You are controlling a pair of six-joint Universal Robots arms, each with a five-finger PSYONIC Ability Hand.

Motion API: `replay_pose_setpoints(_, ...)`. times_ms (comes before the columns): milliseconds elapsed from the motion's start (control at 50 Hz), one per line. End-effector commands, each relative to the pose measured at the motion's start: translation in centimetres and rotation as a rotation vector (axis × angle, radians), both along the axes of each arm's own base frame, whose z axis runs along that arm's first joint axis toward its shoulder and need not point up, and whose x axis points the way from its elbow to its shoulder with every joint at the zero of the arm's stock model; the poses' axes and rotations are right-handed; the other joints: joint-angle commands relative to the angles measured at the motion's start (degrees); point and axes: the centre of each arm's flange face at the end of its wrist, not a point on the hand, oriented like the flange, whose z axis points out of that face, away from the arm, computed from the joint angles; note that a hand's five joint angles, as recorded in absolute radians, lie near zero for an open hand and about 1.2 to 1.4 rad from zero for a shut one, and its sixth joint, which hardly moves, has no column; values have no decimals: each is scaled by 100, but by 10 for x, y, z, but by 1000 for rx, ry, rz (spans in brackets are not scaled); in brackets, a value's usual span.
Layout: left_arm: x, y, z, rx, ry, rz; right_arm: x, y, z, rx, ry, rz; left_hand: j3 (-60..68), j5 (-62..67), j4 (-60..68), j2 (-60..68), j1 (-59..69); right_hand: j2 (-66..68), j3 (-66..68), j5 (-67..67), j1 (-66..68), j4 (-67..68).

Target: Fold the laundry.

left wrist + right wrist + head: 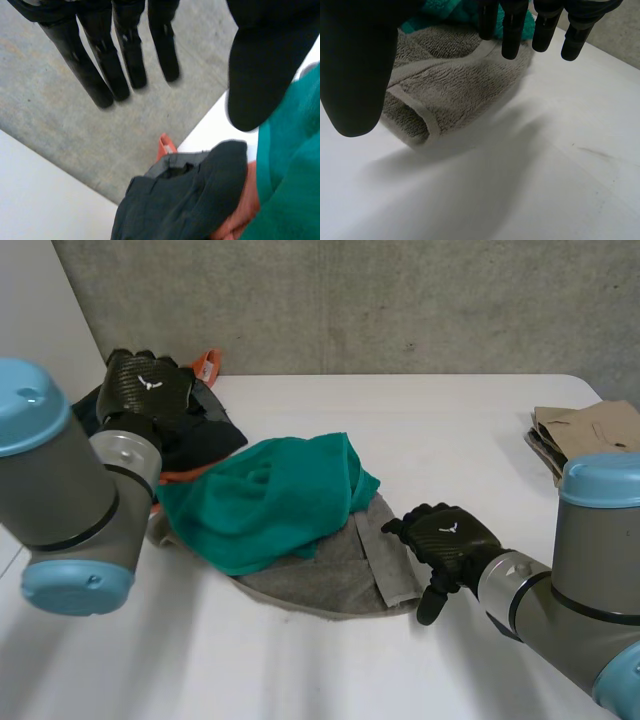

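A crumpled green cloth (275, 498) lies on top of a grey towel (340, 575) in the middle of the table. Behind them at the left sits a dark garment (195, 430) over an orange piece (205, 364). My left hand (148, 387) hovers above the dark garment (185, 200) with its fingers (95, 70) straight and nothing in them. My right hand (447, 540) is just right of the grey towel's folded corner (420, 127), open, its fingers (512, 30) straight above the towel's edge without holding it.
A stack of brown paper or cardboard (585, 435) lies at the table's far right edge. A grey wall stands behind the white table (450, 430). Bare tabletop lies in front of the towel and to its right.
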Motion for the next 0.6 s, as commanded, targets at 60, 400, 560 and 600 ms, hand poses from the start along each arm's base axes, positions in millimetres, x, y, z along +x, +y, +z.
replay_pose_setpoints(60, -5, 36, 21, 69, 181, -200, -2, 0, 1, 1, -5, -7, -1501, -1522, -1535, -1476, -1372, -761, -194, -228, -273, -228)
replay_pose_setpoints(400, -41, 2, -85, 381, 55, -338, -11, 4, 3, -2, 0, -24, -1872, -1894, -1907, -1848, -1743, -761, -194, -228, -273, -228)
replay_pose_setpoints(560, -56, -14, -101, 384, 14, -346, -14, 4, -1, -10, 22, -16, 4924, 4902, 4889, 4948, 5053, -761, -194, -228, -273, -228)
replay_pose_setpoints(600, -55, -19, -93, 362, 5, -329, -15, 3, 0, -19, 26, -17, 4940, 4918, 4905, 4964, 5069, -761, -194, -228, -273, -228)
